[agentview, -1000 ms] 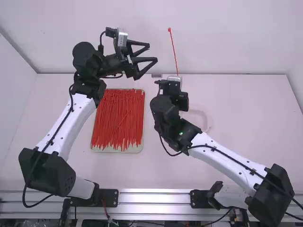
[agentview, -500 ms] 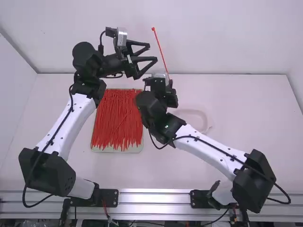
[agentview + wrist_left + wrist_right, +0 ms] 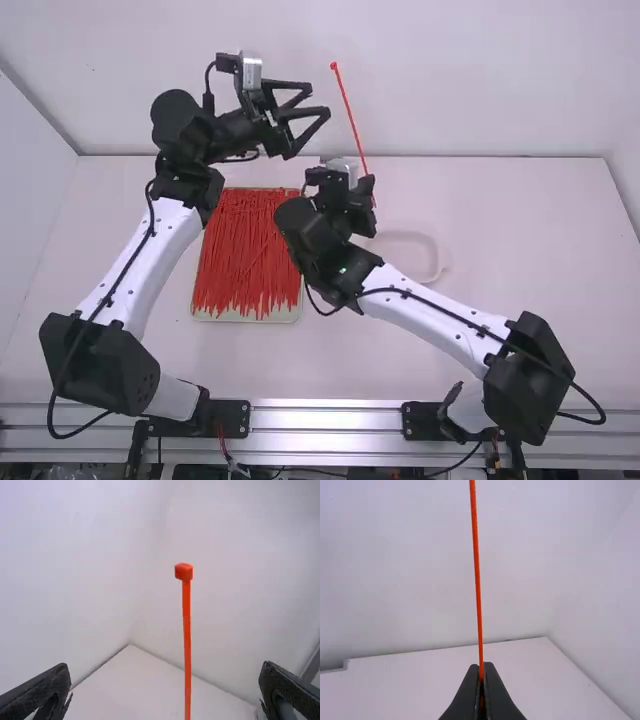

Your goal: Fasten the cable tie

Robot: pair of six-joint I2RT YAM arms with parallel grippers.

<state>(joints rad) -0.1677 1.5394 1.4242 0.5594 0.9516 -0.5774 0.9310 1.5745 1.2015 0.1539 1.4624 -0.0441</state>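
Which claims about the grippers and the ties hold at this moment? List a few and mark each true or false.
1. The right gripper is shut on one cable tie. True.
2. That tie's head points down at the table. False: the tie stands upward, with the head at the top.
3. The left gripper is clamped on the tie. False: its fingers are open and clear of it.
4. A pile of red ties lies on a tray. True.
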